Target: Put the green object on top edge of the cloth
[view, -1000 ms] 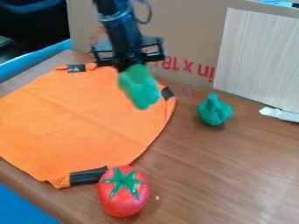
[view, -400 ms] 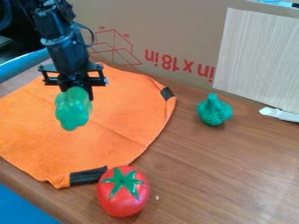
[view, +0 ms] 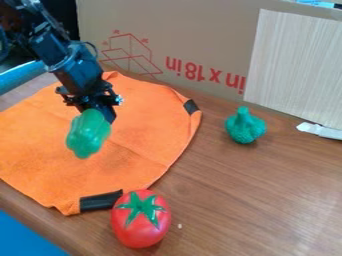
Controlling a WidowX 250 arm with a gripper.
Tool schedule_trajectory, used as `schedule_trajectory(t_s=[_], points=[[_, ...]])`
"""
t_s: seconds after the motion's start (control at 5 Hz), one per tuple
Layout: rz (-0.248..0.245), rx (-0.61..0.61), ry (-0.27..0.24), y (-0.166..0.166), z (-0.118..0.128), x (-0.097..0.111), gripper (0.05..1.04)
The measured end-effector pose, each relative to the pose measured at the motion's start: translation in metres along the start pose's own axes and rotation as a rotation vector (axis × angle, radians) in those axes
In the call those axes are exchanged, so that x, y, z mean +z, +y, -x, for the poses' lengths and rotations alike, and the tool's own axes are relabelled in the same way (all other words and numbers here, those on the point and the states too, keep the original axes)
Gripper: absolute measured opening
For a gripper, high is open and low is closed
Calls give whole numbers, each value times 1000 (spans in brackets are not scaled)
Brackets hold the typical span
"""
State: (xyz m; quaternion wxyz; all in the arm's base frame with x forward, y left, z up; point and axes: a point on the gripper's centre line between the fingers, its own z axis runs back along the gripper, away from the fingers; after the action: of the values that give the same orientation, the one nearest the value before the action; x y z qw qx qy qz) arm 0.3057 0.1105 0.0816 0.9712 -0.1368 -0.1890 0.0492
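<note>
Holds the green object (view: 88, 135) pinched and tilted in the end effector (view: 95, 111) above the orange cloth (view: 143, 132), with a red tomato (view: 140, 222) beside the near corner and a bumpy green toy (view: 245, 127) on the surface (view: 247, 200).

The glossy, lobed green pepper (view: 88, 135) hangs tilted in the tool (view: 100, 111) over the orange cloth (view: 150, 135), which lies spread and creased on the tabletop (view: 247, 200), black at two corners.

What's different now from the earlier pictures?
The gripper has carried the green pepper across the orange cloth, toward the picture's left and slightly down, and now tilts more. It hasn't let go. The tomato and green broccoli stayed put.
</note>
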Motion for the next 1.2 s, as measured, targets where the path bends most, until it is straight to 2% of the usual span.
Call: schedule_trajectory(t_s=[0.2, 0.4, 0.6, 0.8, 1.0, 1.2], points=[[29, -41, -25, -1, -1, -2, 101], [26, -16, -3, 1, 3, -6, 136], [32, 21, -7, 0, 2, -6, 351], [57, 56, 0, -1, -1, 0, 620], [127, 58, -2, -11, -10, 10, 922], [211, 36, -13, -35, -32, 47, 1008]])
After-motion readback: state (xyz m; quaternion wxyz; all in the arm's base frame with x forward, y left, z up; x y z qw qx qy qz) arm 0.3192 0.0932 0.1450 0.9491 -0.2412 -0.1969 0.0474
